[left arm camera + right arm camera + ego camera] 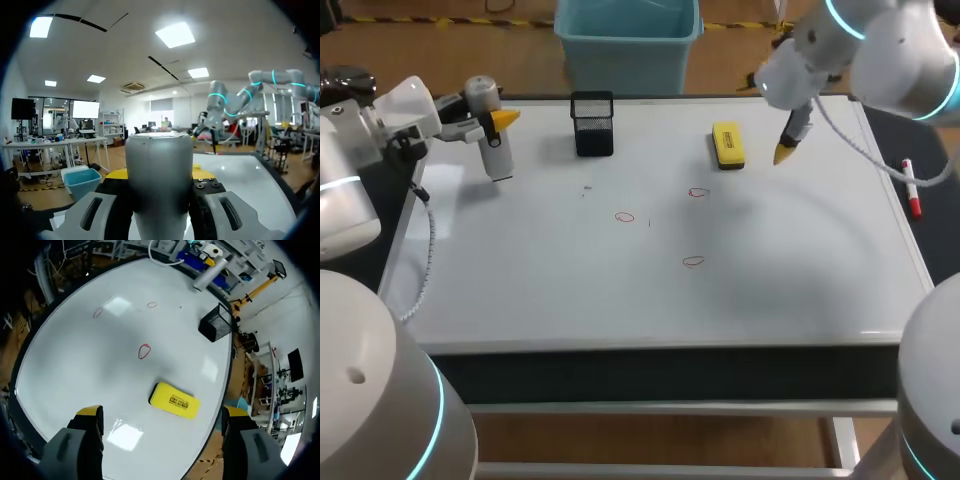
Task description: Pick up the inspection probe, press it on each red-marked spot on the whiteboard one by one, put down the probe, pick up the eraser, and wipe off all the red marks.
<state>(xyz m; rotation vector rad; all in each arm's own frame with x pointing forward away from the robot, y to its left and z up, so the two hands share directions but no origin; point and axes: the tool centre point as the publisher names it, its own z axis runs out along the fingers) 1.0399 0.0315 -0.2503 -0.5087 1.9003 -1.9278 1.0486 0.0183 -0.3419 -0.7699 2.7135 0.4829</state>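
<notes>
The inspection probe [494,140], a grey and white cylinder, stands upright near the far left corner of the whiteboard [770,270]. My left gripper [503,118] is shut on it from the side. In the left wrist view the probe [159,190] fills the space between the fingers of the left gripper [159,175]. Three red marks [625,216] [697,192] [693,261] sit mid-board. The yellow eraser [727,145] lies at the far right. My right gripper [785,152] hangs open just right of it. In the right wrist view the eraser [174,401] lies below the right gripper [161,415].
A black mesh pen holder [593,123] stands at the far edge between probe and eraser. A blue bin [627,40] sits behind the board. A red marker [912,188] lies off the board's right edge.
</notes>
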